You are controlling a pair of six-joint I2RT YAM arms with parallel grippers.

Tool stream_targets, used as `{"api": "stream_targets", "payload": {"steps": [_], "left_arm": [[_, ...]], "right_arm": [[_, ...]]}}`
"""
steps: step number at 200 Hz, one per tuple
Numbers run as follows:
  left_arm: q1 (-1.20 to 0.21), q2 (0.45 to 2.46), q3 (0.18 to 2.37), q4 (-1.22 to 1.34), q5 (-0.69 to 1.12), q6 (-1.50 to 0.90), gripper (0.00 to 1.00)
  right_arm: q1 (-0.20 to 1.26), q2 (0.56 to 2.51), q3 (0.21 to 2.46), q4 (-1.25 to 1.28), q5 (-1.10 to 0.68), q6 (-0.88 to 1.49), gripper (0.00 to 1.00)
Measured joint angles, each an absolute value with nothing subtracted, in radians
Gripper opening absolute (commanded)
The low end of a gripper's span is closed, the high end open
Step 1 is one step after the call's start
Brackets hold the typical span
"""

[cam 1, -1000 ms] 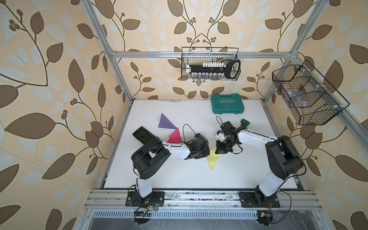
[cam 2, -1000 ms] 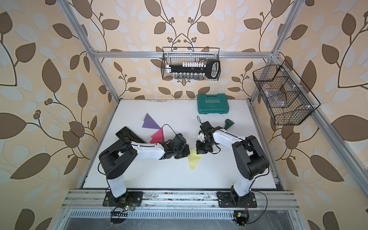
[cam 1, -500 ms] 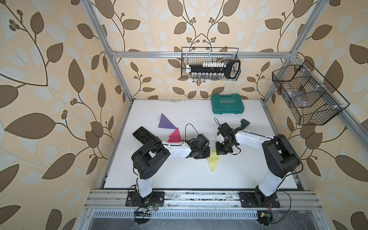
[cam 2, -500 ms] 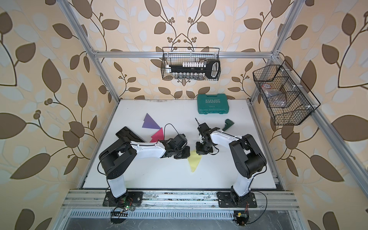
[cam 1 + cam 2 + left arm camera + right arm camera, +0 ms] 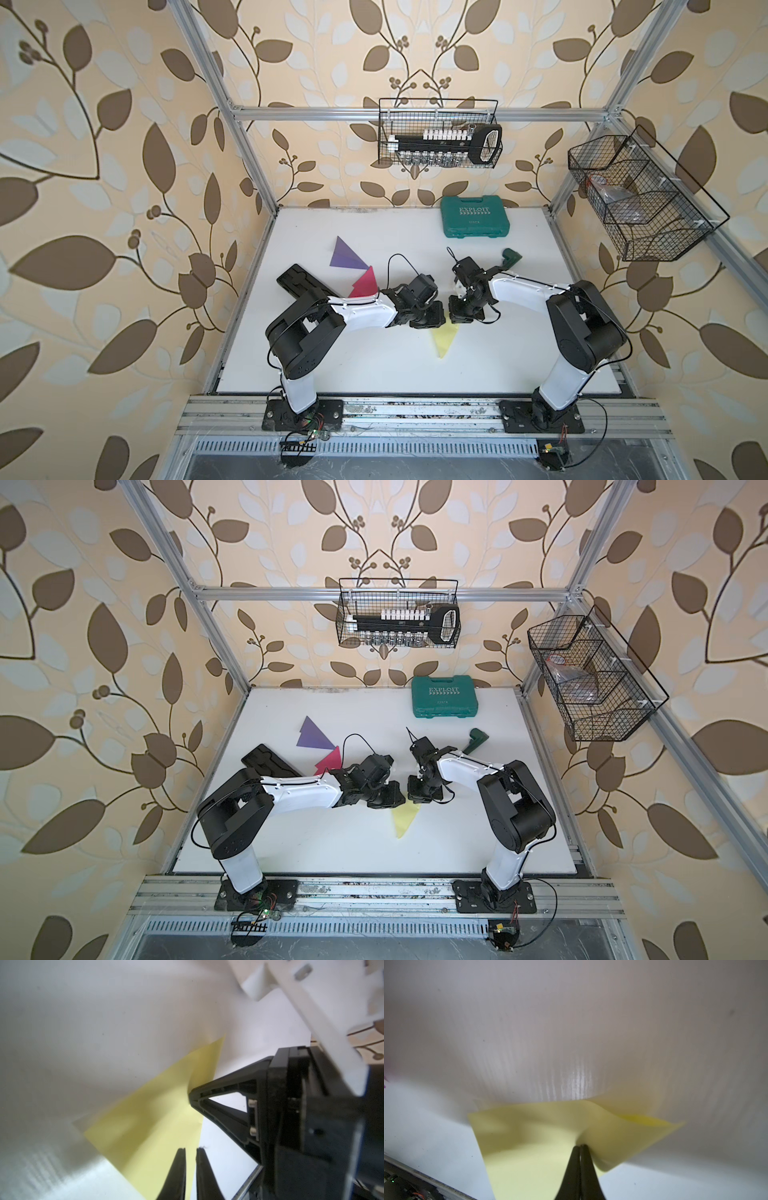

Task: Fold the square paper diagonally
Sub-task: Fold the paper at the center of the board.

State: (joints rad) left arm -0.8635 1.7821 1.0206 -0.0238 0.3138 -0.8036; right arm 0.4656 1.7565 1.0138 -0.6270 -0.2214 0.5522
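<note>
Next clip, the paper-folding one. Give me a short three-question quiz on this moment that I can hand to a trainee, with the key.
1. Pick one: the paper closest to the front edge of the table is A) blue, B) yellow, C) orange.
2. True or false: the right gripper stands wide open.
3. How many folded paper triangles lie on the table?

Key
1. B, yellow.
2. False: it is shut, with its tips on the paper. The left gripper shows a narrow gap.
3. Three: the yellow one, the purple triangle and the pink triangle.
</note>
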Motion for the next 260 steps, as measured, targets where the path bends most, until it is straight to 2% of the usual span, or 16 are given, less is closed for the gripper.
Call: {"api": "stream_targets", "payload": {"steps": [89,260], "left_arm": [[-0.932,1.803,0.999,0.006,0.338,-0.831,0.03],[-0.956,1.9,0.916,0.246,0.405,-0.849,0.0]], "right_arm": [[0.46,1.756,1.013,-0.626,-0.236,0.579,0.0],[0.381,1.745,1.002,-0.655,-0.28,0.517,0.0]]}}
